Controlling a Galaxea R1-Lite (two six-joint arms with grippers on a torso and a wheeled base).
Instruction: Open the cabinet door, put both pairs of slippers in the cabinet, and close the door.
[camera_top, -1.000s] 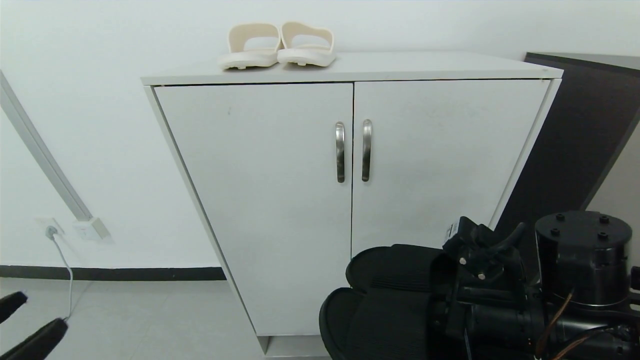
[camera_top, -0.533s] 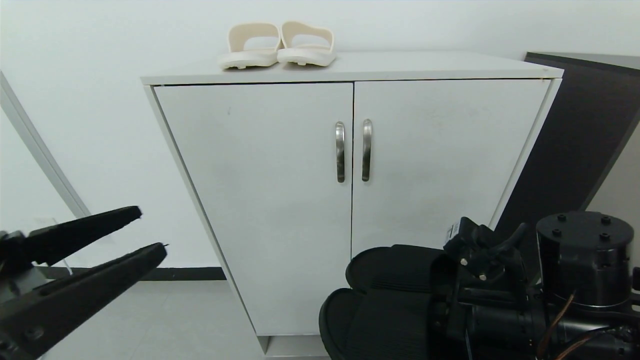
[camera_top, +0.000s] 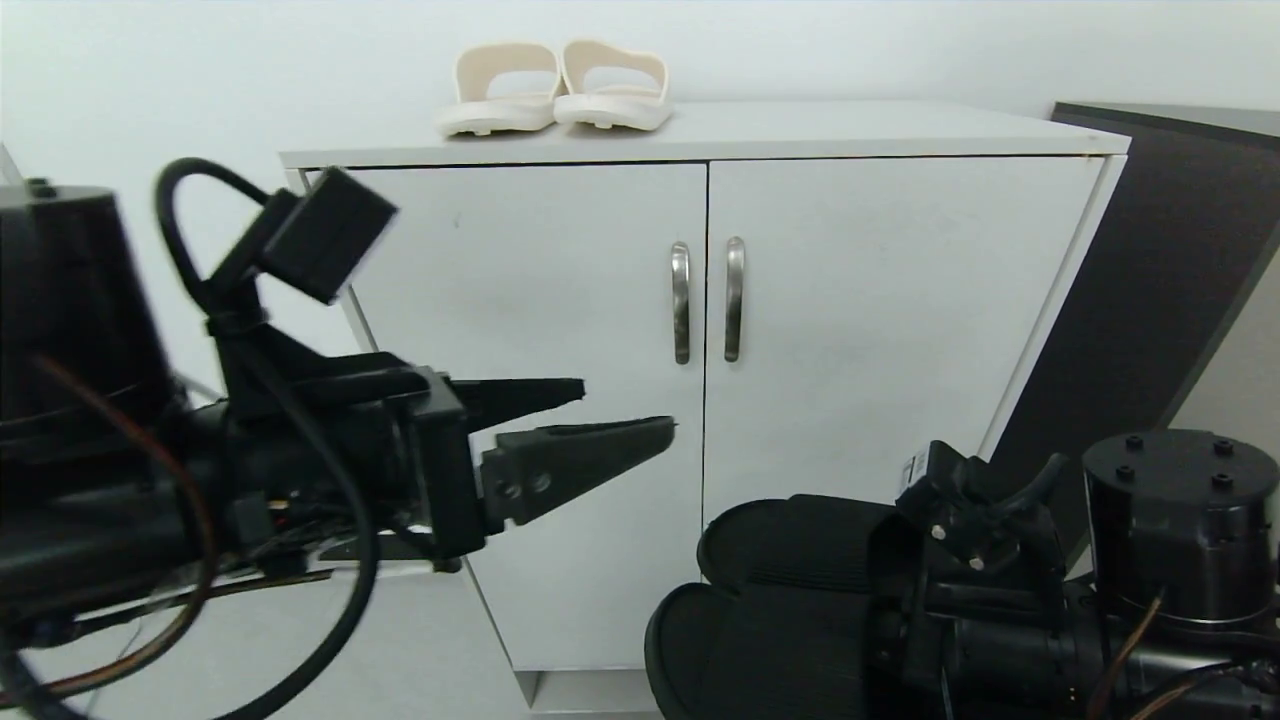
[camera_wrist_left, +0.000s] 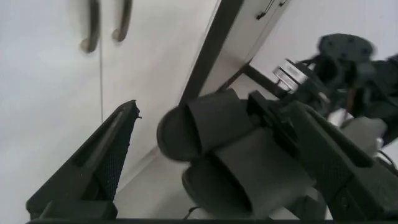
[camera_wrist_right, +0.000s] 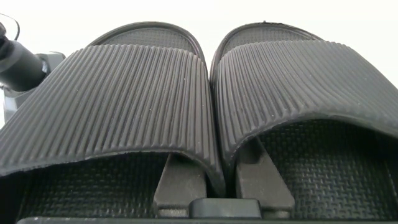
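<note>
My left end effector (camera_top: 625, 410) hangs open mid-left, before the shut cabinet (camera_top: 880, 300). My right end effector (camera_wrist_right: 221, 190) clamps black slippers (camera_top: 780, 590), lower right. Beige slippers (camera_top: 555, 90) sit top centre.

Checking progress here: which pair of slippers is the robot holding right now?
The black pair, held in the right gripper; the cream pair sits on top of the cabinet.
</note>
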